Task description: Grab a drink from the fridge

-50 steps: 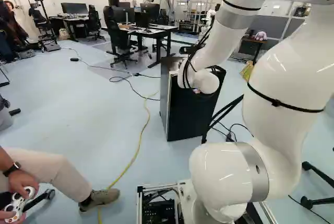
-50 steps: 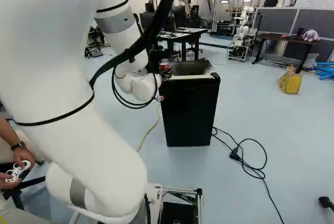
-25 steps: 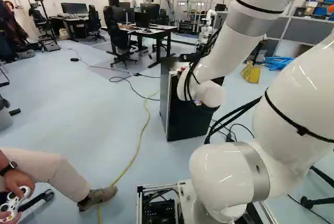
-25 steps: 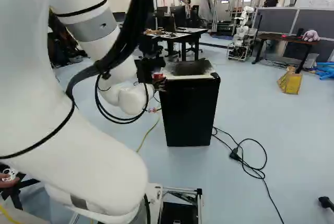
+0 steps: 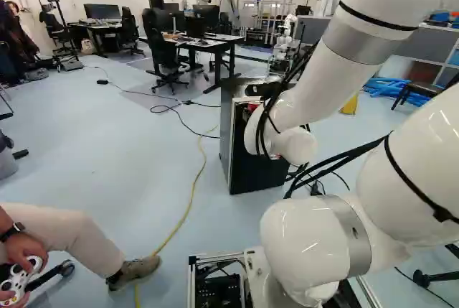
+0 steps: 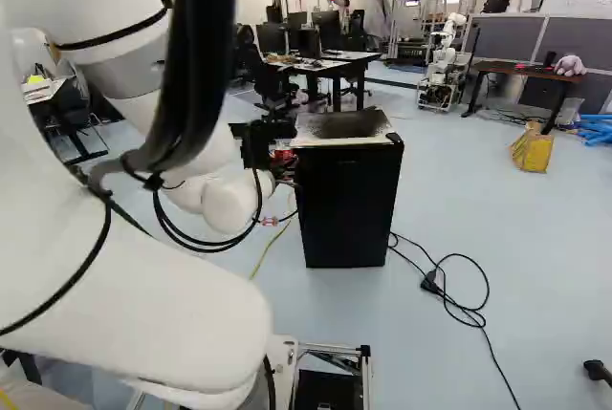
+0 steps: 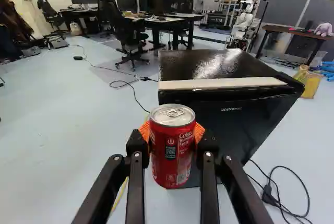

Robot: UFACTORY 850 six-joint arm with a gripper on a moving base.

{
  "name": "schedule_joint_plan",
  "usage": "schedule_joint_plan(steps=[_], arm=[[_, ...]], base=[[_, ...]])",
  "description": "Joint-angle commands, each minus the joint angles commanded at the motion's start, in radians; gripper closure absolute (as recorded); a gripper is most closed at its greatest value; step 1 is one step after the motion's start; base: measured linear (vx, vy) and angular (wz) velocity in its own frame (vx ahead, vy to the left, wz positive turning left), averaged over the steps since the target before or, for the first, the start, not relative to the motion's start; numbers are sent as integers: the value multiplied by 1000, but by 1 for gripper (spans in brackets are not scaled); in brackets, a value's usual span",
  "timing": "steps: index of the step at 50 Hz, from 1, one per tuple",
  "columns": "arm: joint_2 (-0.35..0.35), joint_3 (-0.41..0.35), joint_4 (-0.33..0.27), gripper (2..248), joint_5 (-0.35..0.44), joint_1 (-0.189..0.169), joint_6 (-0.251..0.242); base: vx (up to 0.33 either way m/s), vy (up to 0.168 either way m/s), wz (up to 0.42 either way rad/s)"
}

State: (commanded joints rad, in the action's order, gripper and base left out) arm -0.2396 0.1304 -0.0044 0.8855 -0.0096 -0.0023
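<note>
One red can (image 7: 172, 148) stands upright between the fingers (image 7: 173, 132); both orange pads (image 7: 199, 131) grip its sides.

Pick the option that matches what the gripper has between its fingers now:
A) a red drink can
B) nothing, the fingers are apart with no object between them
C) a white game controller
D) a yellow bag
A: in the wrist view the red can stands upright between the gripper's two fingers, with an orange pad against it on either side.
</note>
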Motion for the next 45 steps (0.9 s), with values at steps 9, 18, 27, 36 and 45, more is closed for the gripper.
schedule_joint_plan(steps=[9, 18, 27, 36, 45], arm=[[-22, -23, 2, 152, -7, 5, 1], [-35, -38, 4, 152, -11, 8, 2], [-40, -43, 4, 152, -13, 10, 2], [-40, -43, 4, 152, -13, 10, 2], [-40, -43, 4, 152, -13, 10, 2]], base=[[0, 0, 0], [0, 0, 0], [0, 0, 0], [0, 0, 0], [0, 0, 0]])
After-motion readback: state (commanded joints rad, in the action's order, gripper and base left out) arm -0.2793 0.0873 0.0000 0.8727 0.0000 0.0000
